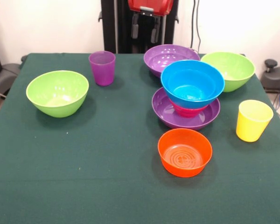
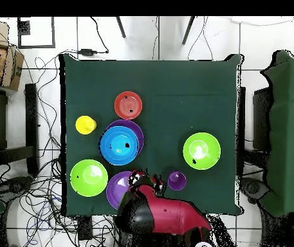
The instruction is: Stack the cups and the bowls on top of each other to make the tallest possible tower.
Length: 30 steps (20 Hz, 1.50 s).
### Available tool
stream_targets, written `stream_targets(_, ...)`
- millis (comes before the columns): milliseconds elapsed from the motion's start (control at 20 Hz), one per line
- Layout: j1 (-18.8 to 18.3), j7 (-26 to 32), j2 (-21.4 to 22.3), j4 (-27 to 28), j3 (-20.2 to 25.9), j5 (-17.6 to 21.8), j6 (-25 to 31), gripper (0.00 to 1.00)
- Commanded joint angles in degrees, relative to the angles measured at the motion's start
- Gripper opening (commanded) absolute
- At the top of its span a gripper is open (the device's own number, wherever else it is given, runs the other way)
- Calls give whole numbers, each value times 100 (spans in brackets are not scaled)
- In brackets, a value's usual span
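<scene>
The tower stands right of centre: a wide purple bowl (image 1: 164, 113) (image 2: 138, 129) holds a small red-pink bowl (image 1: 187, 111), with the large blue bowl (image 1: 192, 83) (image 2: 119, 145) nested on top. An orange bowl (image 1: 185, 151) (image 2: 128, 105) sits in front of it. A yellow cup (image 1: 254, 120) (image 2: 85, 125) is at the right and a purple cup (image 1: 102, 67) (image 2: 177, 181) at the back. Two lime green bowls (image 1: 57, 92) (image 1: 227, 70) and a second purple bowl (image 1: 170, 58) (image 2: 119, 188) stand apart. My gripper (image 1: 145, 29) (image 2: 148, 182) hangs open and empty, drawn back above the table's far edge.
The red arm (image 2: 165, 215) reaches over the table edge between the second purple bowl and the purple cup. The dark green cloth (image 1: 84, 177) covers the whole table. Cables and chairs lie on the floor around it.
</scene>
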State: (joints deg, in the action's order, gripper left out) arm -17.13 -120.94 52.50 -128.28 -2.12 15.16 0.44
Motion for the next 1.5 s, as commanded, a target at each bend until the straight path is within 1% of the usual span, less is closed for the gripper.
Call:
stream_targets(50, 14, -451, -723, -236, 382, 527, -607, 100)
stream_targets(250, 22, -493, -943, -228, 271, 675, -850, 100)
stream_targets(550, 111, -580, -1425, -177, 30, 826, -1398, 100)
stream_targets(1050, -37, -544, -1462, -396, -176, 1147, -1624, 100)
stream_targets(1200, -3, -573, -1590, -347, -244, 1172, -1730, 100)
stream_targets(1500, 196, -690, -2085, -275, -512, 1187, -2279, 100)
